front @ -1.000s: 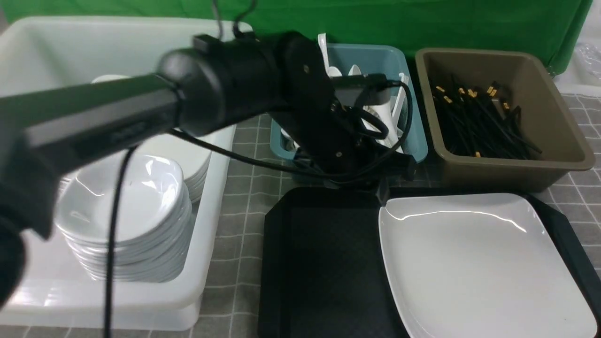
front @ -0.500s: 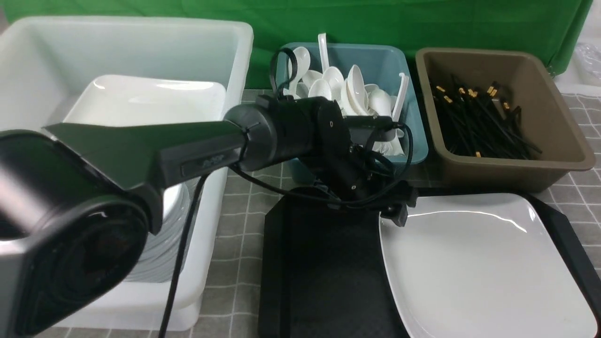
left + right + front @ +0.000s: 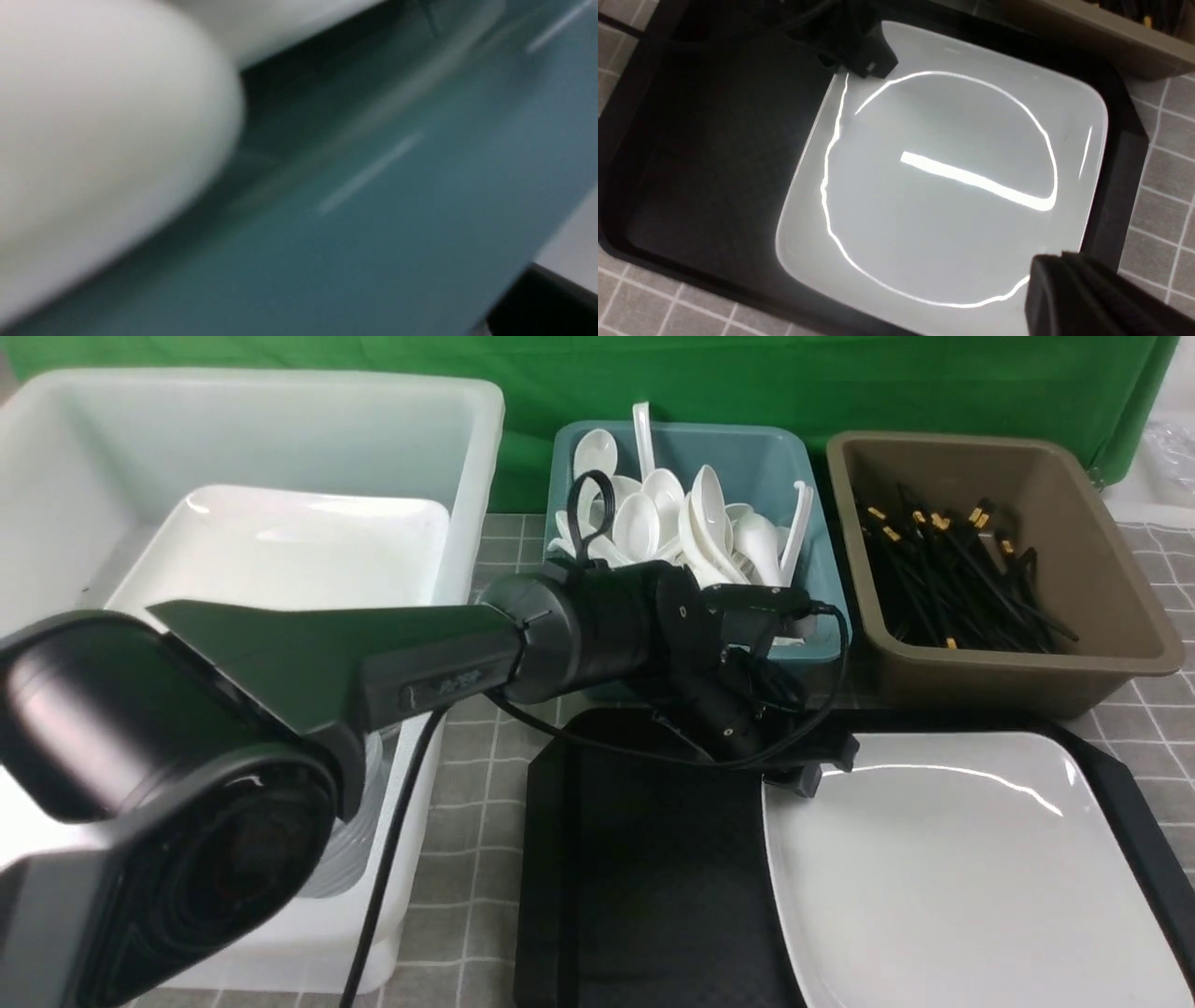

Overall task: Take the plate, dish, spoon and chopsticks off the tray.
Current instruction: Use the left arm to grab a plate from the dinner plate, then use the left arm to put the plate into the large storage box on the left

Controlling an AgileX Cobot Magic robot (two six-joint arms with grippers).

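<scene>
The left gripper (image 3: 808, 767), which a second earlier hung over the teal bin (image 3: 758, 443) of spoons (image 3: 695, 518), had swung down to the far left corner of the plate (image 3: 943, 877), the only piece left on the black tray (image 3: 644, 859). The plate appeared slightly nudged. Whether the left gripper's jaws had clamped the rim could not be told. The right gripper (image 3: 1083, 294), jaws together and empty, hovered over the plate's near right corner. By this showing, only the plate remained to be cleared.
</scene>
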